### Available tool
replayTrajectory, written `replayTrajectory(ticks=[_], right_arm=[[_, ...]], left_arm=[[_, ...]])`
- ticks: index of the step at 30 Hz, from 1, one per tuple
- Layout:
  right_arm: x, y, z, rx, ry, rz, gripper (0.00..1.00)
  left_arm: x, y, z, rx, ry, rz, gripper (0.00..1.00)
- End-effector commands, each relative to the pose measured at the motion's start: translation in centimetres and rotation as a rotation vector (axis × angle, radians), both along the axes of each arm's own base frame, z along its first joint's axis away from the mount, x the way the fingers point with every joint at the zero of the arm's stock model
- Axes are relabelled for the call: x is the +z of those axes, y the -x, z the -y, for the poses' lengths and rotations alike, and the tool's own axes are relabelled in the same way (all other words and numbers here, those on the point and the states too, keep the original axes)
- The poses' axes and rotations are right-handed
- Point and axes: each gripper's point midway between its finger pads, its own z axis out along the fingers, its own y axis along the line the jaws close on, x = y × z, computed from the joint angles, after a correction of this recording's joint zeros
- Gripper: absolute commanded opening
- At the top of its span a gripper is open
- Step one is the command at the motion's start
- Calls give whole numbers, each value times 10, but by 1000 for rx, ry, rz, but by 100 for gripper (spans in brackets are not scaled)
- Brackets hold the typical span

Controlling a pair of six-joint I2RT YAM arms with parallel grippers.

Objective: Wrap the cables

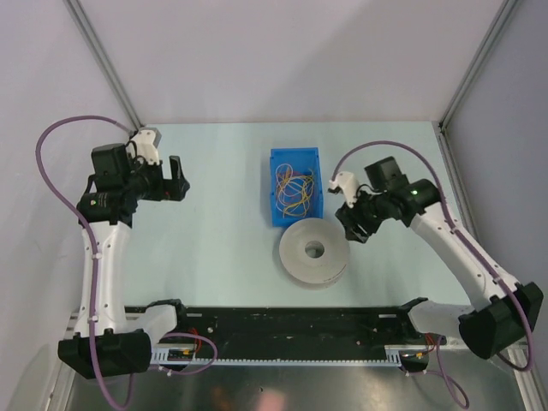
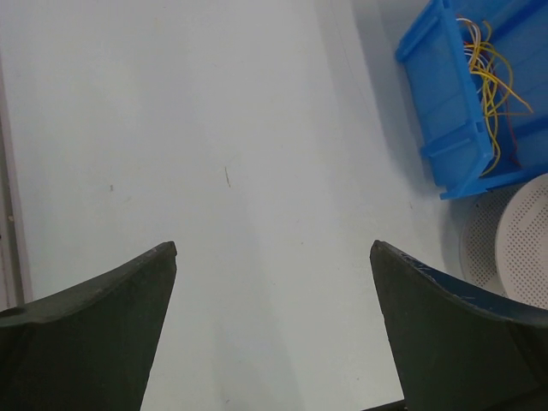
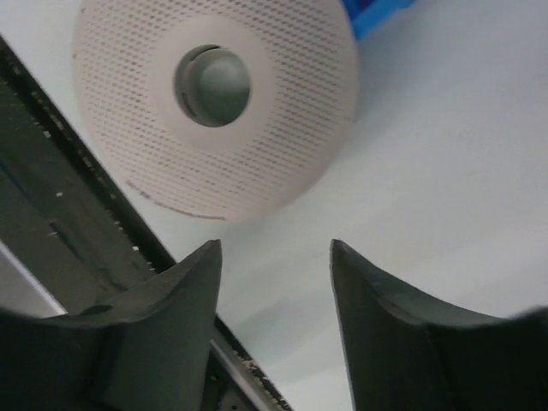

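Observation:
A loose tangle of thin yellow, orange and red cables (image 1: 294,191) lies in a blue bin (image 1: 278,214) at the table's middle; the cables also show in the left wrist view (image 2: 490,81), top right. A round pale perforated spool (image 1: 313,252) with a centre hole lies just in front of the bin, and fills the top of the right wrist view (image 3: 214,103). My left gripper (image 1: 176,179) is open and empty over bare table, well left of the bin. My right gripper (image 1: 351,225) is open and empty, just right of the spool.
A black rail (image 1: 282,330) runs along the table's near edge between the arm bases. Grey walls with metal posts (image 1: 103,60) close in the back and both sides. Pale table (image 1: 223,248) lies between the left arm and the bin.

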Motion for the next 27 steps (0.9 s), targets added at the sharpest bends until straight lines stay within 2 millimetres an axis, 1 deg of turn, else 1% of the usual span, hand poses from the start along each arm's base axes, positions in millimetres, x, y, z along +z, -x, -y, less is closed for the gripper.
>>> replayTrajectory(ticks=[1,4,6,7,8,14,17,23,26,27], right_arm=[[-1,0,-29,128,25,24,46],[-13,4,-44,199,63,13,22],[-22,3,-53,225,86,9,8],[-27,3,-58,234,95,6,4],[-32,3,-62,239,102,3,2],[-63,4,-91,281,162,34,0],[-81,4,-101,286,198,52,0],[-124,3,-109,283,261,54,0],[-140,-6,-112,255,280,60,0],[-144,-12,-112,236,289,72,0]], left_arm=[[6,0,12,-42,36,19,100],[6,0,12,-35,40,15,100],[5,0,13,-33,44,12,99],[5,0,13,-33,46,11,99],[4,0,13,-30,48,8,99],[-5,-1,11,-12,52,-19,99],[-7,-1,11,-11,58,-25,99],[-2,5,24,-57,111,-14,100],[4,6,25,-61,115,0,100],[5,6,26,-61,116,3,99]])
